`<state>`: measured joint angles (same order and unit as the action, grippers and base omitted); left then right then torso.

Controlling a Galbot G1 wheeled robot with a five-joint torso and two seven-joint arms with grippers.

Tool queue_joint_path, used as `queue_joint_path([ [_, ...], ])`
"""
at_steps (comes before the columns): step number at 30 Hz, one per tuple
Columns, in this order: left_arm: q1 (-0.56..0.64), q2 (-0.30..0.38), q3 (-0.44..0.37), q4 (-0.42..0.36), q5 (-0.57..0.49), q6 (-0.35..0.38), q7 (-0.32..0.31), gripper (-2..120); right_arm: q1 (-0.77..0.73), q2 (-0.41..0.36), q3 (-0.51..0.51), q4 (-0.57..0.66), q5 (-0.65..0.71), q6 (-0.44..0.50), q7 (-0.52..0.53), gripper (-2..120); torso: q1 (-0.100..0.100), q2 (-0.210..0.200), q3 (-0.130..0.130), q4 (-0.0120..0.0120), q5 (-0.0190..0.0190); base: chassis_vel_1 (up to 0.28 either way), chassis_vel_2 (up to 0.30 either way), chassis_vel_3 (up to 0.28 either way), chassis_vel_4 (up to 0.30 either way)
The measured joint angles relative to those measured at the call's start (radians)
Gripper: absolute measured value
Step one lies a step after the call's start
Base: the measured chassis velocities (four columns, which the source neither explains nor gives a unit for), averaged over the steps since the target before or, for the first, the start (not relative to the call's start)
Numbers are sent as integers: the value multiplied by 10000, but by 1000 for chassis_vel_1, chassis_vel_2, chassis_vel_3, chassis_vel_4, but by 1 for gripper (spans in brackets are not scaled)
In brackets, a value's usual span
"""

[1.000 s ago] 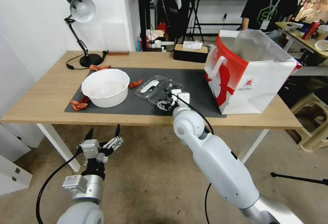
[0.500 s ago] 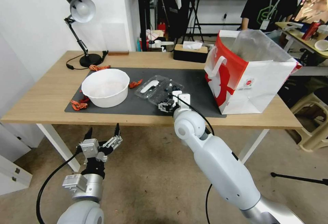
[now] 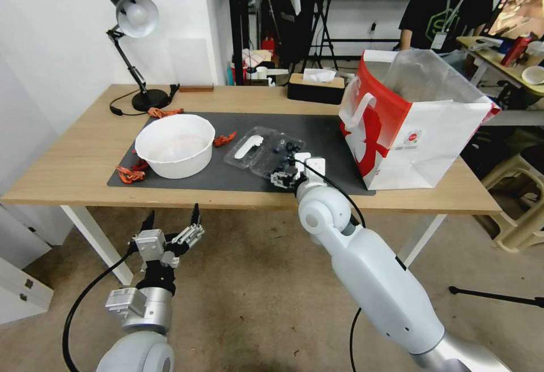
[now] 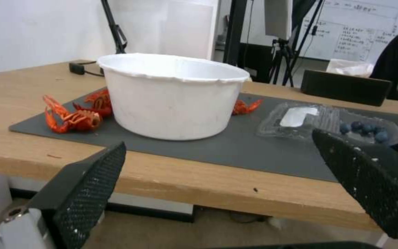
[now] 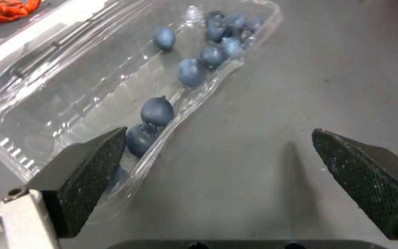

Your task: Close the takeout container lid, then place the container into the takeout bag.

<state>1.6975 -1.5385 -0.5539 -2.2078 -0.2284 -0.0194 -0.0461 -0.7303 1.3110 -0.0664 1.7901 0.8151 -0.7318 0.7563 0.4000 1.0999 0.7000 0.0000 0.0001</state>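
The takeout container [image 3: 266, 155] lies open on the dark mat, a clear clamshell with blueberries [image 5: 190, 71] in its tray half. Its lid [image 3: 247, 144], bearing a white label, lies flat on the tray's left, toward the bowl. My right gripper [image 3: 284, 178] hovers open at the tray's near right corner; in the right wrist view [image 5: 222, 166] one finger is over the tray's edge and the other over bare mat. The takeout bag [image 3: 442, 134], red and white with a clear liner, stands open at the right. My left gripper [image 3: 170, 231] is held open in front of the table's front edge.
A large white bowl [image 3: 175, 145] sits on the mat [image 3: 328, 134] left of the container, with red crayfish toys [image 3: 131, 173] around it. A desk lamp [image 3: 133, 20] and a tissue box [image 3: 316, 85] stand at the back. Bare mat lies between container and bag.
My right arm and gripper have shifted a little to the right along the container's near edge, staying open. The container has turned slightly; the bag and left arm have hardly moved.
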Motion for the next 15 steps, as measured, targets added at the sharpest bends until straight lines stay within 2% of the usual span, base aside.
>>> queue_joint_path([
  [15,-50,-23,49,39,0,0,-4,100,-196,-449,427,278,157,3,-42,100,0,0,0,0,-1,0,0,0,0],
])
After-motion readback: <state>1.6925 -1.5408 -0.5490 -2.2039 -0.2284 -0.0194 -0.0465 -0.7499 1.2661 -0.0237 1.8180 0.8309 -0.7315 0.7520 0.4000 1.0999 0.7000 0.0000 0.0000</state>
